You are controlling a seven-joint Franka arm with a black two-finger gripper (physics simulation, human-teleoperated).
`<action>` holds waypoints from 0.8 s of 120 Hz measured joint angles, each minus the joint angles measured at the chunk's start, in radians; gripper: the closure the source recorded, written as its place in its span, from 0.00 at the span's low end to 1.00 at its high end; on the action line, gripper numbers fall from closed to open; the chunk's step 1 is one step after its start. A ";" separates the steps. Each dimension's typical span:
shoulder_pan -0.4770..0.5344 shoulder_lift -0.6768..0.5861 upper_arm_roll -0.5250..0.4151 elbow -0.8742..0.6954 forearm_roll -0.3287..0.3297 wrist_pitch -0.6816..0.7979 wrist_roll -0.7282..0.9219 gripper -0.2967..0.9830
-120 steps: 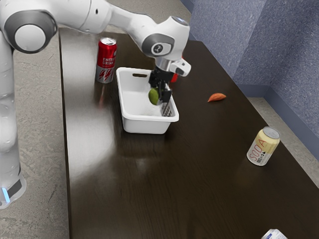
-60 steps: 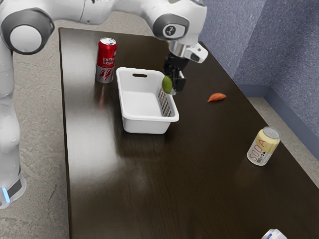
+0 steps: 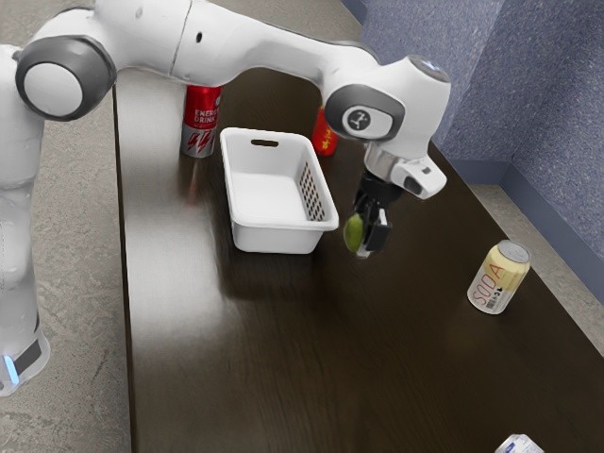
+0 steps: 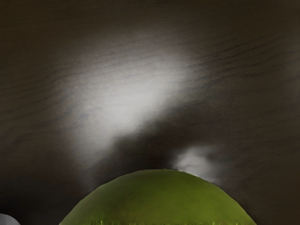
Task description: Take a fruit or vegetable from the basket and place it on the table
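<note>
In the exterior view the black gripper [image 3: 368,236] is shut on a green round fruit [image 3: 354,232], past the basket's side toward the exterior view's right. The fruit hangs over the dark table [image 3: 283,330], apart from the white basket [image 3: 281,226], whose visible inside holds nothing. In the wrist view the green fruit [image 4: 159,199] bulges up large at the lower edge, with the dark wood of the table [image 4: 243,93] beyond it.
A red energy drink can [image 3: 200,123] stands left of the basket, and a red can [image 3: 324,134] stands behind it. A yellow soda can [image 3: 498,277] is at the exterior view's right. Part of another can [image 3: 519,444] shows at the lower edge.
My hand has carried the green fruit out of the basket, over its side, and toward the exterior view's right and front. The arm now covers the orange item seen earlier.
</note>
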 joint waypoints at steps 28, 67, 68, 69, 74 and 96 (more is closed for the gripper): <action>0.015 0.089 -0.026 0.079 0.019 0.003 -0.016 0.52; -0.026 0.161 -0.035 0.146 0.043 0.009 -0.031 0.52; -0.027 0.162 -0.035 0.147 0.043 0.009 -0.031 0.52; -0.028 0.163 -0.035 0.147 0.044 0.010 -0.031 0.52; -0.033 0.167 -0.034 0.148 0.048 0.010 -0.032 0.46; -0.036 0.172 -0.033 0.149 0.049 0.010 -0.033 0.29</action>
